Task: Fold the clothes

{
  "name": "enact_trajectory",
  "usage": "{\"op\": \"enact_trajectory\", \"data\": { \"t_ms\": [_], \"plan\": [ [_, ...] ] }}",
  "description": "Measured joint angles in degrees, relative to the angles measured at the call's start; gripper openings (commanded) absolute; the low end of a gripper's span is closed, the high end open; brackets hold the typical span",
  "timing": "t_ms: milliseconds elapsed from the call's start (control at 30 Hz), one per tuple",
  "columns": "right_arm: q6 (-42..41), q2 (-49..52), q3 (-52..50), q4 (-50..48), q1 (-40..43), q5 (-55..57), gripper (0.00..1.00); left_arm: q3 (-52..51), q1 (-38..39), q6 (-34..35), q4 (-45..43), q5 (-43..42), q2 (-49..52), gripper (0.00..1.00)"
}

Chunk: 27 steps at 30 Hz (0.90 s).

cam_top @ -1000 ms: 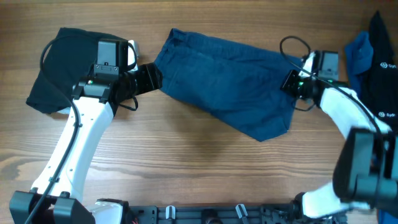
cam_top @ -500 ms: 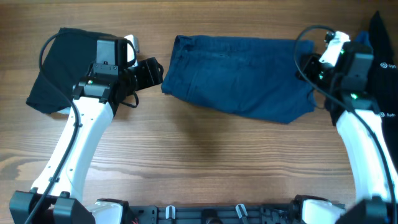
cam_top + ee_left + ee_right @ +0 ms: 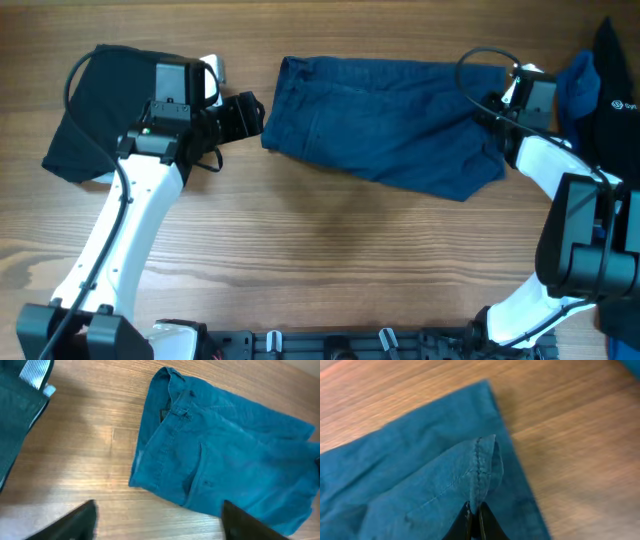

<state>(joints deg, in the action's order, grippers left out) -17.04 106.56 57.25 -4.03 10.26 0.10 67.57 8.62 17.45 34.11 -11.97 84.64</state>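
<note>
The dark blue denim shorts (image 3: 385, 125) lie spread across the middle of the wooden table, waistband to the left. In the left wrist view the shorts (image 3: 220, 460) show their waistband, with a back pocket lower down. My left gripper (image 3: 243, 115) is open and empty, just left of the waistband; its fingertips (image 3: 157, 522) frame bare wood. My right gripper (image 3: 497, 108) is shut on a raised fold of the leg hem (image 3: 480, 480) at the shorts' right end, fingers (image 3: 475, 522) pinching the seam.
A black garment (image 3: 100, 105) lies at the far left under the left arm. A bright blue garment (image 3: 578, 85) and black clothing (image 3: 612, 90) lie at the right edge, close behind the right arm.
The right gripper pulled the shorts' right end up and right, straightening them, then moved slightly back left and down with the hem. The left gripper stayed open beside the waistband.
</note>
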Motion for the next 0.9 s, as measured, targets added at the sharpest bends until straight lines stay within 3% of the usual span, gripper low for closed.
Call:
{"op": "enact_trajectory", "data": {
  "t_ms": [67,133,267,433,600,767,900],
  "plan": [
    [-0.2,0.0,0.0,0.1,0.8,0.1,0.04,0.0,0.0,-2.4,-2.3,-0.4,1.3,0.89],
    [-0.3,0.0,0.0,0.2,1.5,-0.9,0.04,0.0,0.3,-5.8,-7.2,-0.7,3.2,0.94],
    [0.8,0.0,0.0,0.8,2.2,-5.7,0.04,0.0,2.3,-11.1,-17.3,-1.5,8.1,0.93],
    [3.1,0.0,0.0,4.2,2.2,-10.2,0.04,6.0,3.1,-14.8,-20.3,-1.8,21.6,0.88],
    [4.7,-1.2,0.0,8.2,2.2,-11.9,0.04,14.4,3.3,-15.9,-21.3,-3.3,33.1,0.77],
    [5.4,-4.1,0.0,9.5,2.2,-12.1,0.04,18.1,5.1,-16.4,-24.6,-4.5,37.0,0.47],
    [5.4,-4.5,0.0,9.6,2.2,-12.2,0.04,18.1,6.2,-16.8,-25.2,-5.4,37.5,0.45]
  ]
}}
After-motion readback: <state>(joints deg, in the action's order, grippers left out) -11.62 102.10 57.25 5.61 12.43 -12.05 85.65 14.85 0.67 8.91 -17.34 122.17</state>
